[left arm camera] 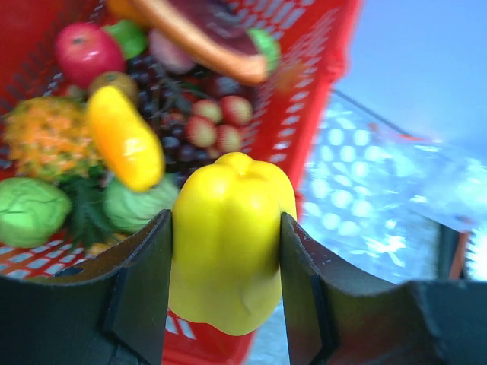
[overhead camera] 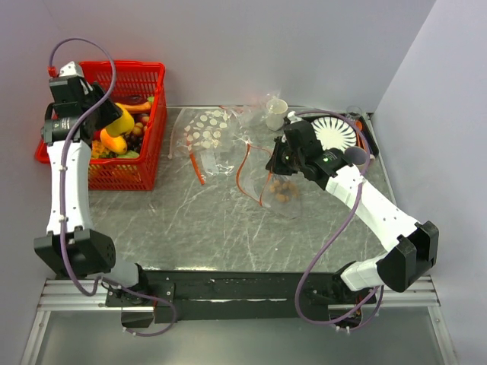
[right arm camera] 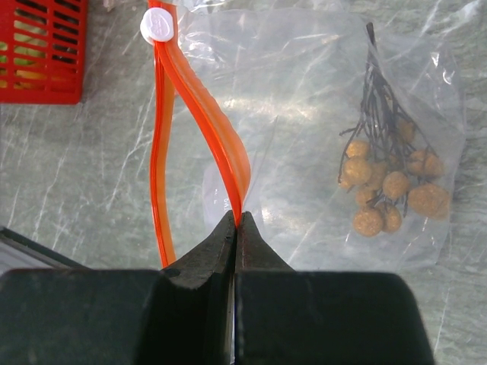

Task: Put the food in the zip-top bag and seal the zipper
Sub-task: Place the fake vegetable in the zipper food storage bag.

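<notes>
Scuffed grey metal forms the table (overhead camera: 190, 220), with pale walls behind it. A red plastic mesh basket (overhead camera: 148, 163) sits at the far left, filled with toy food: a red apple (left arm camera: 84, 49), dark grapes (left arm camera: 171, 99), an orange pepper (left arm camera: 125, 141) and green leafy pieces (left arm camera: 30, 209).

The left gripper (left arm camera: 226, 255) hangs over the basket. Its 2 black fingers (left arm camera: 144, 281) are clamped on either side of a glossy yellow plastic bell pepper (left arm camera: 228, 228), which is held clear of the other food.

The zip-top bag (right arm camera: 304, 99), plain clear plastic, is held up by its zipper over the table right of centre, well apart from the basket. A bunch of small brown round fruits on dark stems (right arm camera: 388, 190) is inside it, toward its closed end. The zipper (right arm camera: 221, 137), a thin orange-red strip, is parted into 2 bands that meet at a white slider tab (right arm camera: 158, 25), so the mouth stands open.

The right gripper (right arm camera: 236, 228) is pinched tight on 1 of those bands. The other band runs past its left finger.

Further back lie a clear bag printed with white dots (overhead camera: 207, 131), a white cup (overhead camera: 276, 114) and a white fluted plate (overhead camera: 335, 133).
</notes>
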`<move>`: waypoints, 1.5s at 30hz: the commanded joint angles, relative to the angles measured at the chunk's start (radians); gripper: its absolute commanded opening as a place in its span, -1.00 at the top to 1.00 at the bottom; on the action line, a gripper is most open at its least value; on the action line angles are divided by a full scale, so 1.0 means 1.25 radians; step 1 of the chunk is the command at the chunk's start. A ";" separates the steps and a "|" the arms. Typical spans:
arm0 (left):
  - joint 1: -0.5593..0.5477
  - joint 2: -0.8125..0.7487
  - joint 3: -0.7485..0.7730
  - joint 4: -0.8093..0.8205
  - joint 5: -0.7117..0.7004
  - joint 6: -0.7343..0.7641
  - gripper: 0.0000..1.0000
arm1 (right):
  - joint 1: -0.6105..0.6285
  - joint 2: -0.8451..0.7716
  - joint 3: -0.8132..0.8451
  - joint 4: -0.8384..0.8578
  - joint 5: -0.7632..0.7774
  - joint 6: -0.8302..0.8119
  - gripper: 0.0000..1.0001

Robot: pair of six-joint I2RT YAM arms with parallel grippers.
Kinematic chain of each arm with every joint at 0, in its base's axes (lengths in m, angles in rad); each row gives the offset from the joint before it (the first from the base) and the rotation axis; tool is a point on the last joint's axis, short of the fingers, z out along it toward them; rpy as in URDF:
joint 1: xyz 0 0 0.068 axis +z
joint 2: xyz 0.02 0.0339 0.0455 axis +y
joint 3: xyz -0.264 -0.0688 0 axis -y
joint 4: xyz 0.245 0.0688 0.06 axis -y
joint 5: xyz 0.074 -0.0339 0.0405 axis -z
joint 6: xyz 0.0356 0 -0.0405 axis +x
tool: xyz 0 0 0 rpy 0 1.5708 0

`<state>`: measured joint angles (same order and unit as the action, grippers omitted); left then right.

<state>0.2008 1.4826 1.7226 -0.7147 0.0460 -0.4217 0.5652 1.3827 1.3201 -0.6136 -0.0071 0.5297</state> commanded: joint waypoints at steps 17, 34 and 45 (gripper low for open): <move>-0.214 -0.197 -0.234 0.294 0.260 -0.194 0.72 | 0.046 0.120 0.196 0.000 -0.091 0.014 1.00; -0.510 -0.133 -0.389 0.492 0.233 -0.274 0.70 | 0.047 0.147 0.230 0.001 -0.142 0.038 1.00; -0.557 -0.104 -0.380 0.367 0.122 -0.193 -0.19 | 0.049 0.131 0.223 -0.017 -0.104 0.029 1.00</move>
<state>-0.4824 1.3613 1.2205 -0.2100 0.2687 -0.7185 0.6197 1.5642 1.5578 -0.6559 -0.1505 0.5682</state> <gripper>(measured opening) 0.530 0.010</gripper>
